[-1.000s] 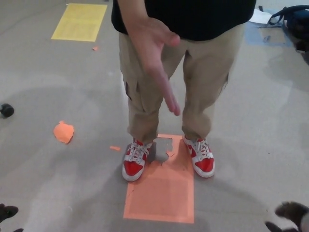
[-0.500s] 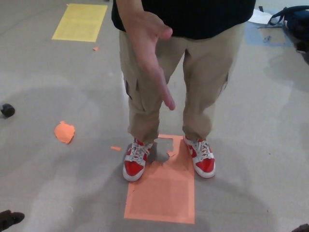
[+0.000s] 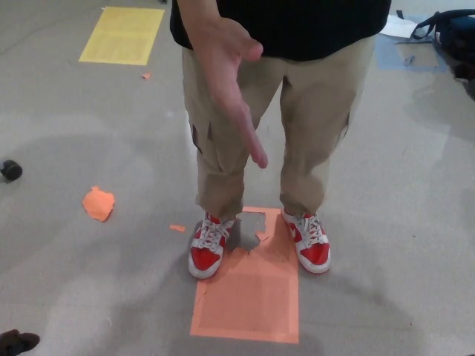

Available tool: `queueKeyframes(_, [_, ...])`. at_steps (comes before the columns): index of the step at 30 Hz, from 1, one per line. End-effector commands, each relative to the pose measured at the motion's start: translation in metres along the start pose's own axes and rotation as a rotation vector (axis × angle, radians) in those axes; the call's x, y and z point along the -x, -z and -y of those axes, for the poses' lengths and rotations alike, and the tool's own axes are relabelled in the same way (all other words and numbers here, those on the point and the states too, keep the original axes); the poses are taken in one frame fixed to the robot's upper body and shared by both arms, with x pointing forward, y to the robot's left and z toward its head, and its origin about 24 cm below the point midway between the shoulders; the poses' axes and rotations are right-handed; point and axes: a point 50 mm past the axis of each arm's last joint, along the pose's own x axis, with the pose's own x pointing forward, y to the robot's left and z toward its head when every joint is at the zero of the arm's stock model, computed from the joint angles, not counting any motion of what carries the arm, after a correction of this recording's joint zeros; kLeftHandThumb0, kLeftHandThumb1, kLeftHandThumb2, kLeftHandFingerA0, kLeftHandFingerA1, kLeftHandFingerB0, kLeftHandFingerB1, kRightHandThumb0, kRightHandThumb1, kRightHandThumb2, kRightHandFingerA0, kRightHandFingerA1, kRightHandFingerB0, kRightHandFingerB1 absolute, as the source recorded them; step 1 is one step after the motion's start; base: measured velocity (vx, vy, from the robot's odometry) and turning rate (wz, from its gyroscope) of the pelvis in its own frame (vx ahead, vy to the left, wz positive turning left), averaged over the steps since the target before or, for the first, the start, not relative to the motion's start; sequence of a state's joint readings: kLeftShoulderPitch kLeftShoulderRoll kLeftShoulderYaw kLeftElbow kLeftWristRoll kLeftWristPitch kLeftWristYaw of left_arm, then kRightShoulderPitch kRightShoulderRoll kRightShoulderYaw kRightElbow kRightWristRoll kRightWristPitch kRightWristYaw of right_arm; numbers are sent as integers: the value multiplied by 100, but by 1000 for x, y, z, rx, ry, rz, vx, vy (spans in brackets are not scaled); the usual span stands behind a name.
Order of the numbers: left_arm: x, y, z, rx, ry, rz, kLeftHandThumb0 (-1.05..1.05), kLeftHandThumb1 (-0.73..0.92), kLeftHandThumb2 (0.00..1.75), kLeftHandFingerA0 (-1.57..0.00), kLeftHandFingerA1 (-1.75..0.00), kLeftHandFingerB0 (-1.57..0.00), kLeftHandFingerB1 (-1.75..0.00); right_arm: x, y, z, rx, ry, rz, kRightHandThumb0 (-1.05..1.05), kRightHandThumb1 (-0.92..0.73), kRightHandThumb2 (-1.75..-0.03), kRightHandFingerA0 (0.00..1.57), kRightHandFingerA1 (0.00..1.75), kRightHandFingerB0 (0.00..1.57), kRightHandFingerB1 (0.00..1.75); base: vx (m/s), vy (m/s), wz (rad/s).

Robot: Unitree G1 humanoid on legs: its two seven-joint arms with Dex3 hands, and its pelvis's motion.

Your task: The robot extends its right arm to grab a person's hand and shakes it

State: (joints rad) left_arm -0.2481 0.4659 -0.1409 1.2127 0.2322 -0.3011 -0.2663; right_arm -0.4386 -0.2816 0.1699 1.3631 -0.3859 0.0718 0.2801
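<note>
Person's hand (image 3: 226, 70) was held out mid-frame, above orange floor patch (image 3: 249, 285), palm open. Soft, yielding; best gripped gently across palm. Left hand (image 3: 16, 342) only sliver at corner, fingers unreadable. Right hand out of shot.

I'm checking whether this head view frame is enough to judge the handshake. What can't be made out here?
- Right hand: out of the head view, so its state is unknown.
- Left hand: only a dark tip at the bottom-left edge; open or shut cannot be told.
- Person above the waist: cut off by the top edge; the offered hand's wrist is visible.
- Black bag: cropped by the right edge.
</note>
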Motion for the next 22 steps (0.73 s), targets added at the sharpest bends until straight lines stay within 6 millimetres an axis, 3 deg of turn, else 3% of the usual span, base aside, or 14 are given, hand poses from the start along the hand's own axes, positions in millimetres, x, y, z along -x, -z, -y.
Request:
queueKeyframes(1, [-1,-1,-2,42,2,-16,-74,70,99,-5,-31,-4,-27,4,0,13,-25,25,-3,-75,-80,-107,5,36,9,31,0,0,0])
queueKeyframes(6, [-1,0,-2,6,-10,-15,-68,68,100,-2,-37,-2,-32,4,-1,13,-15,9,6,-73,-80,-109,4,36,7,28,0,0,0])
queueKeyframes(7, [0,0,-4,9,-16,-8,-69,68,100,-3,-38,-2,-32,4,-4,14,-11,12,8,-73,-92,-75,8,30,10,24,0,0,0])
queueKeyframes(18, [-1,-7,-11,-2,-19,-3,-74,71,100,-5,-33,-5,-27,5,-12,17,-26,25,33,-67,-92,-73,9,32,10,24,0,0,0])
queueKeyframes(22, [-2,-7,-10,-4,-21,-9,-68,70,101,-2,-36,-2,-30,5,-11,19,-26,26,27,-74,-92,-74,9,33,12,23,0,0,0])
